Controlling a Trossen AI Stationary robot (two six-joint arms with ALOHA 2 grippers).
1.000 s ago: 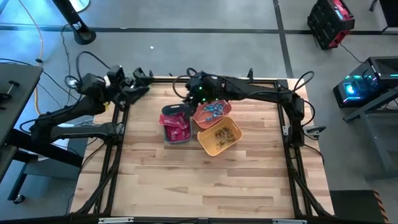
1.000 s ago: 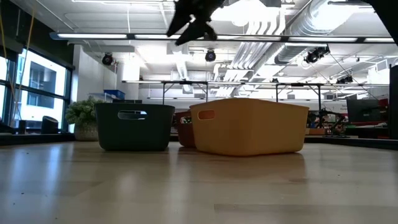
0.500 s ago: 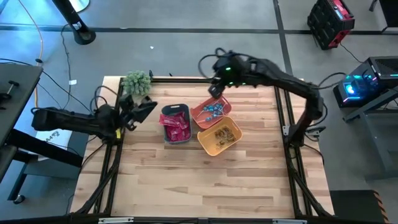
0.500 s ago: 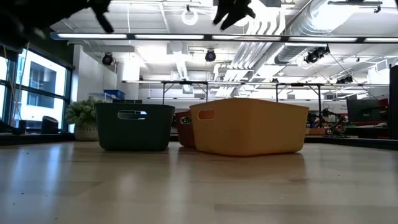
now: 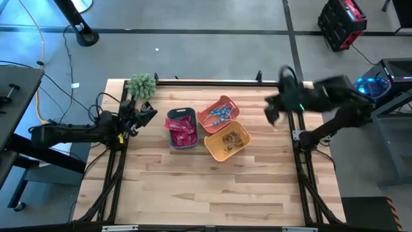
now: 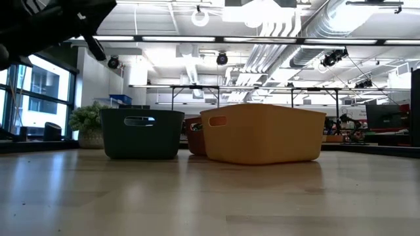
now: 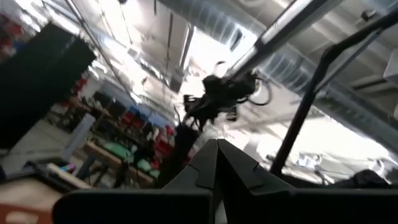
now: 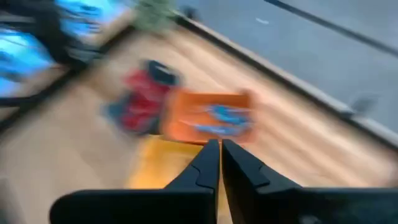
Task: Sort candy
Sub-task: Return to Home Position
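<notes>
Wooden table (image 5: 193,193) carries grey-blue bin (image 5: 182,112), orange bin (image 5: 235,109), yellow bin (image 5: 210,143), green potted plant.

The front half of the desk (image 5: 212,193) is left open from side to side. The middle rear is taken up by a blue bin (image 5: 182,129), an orange bin (image 5: 219,114) and a yellow bin (image 5: 226,142), set close together. The rear left corner is blocked by a plant (image 5: 141,84), with the left gripper (image 5: 147,111) just beside it. The right gripper (image 5: 270,115) is hung over the right side. Open strips are left either side of the bins.
</notes>
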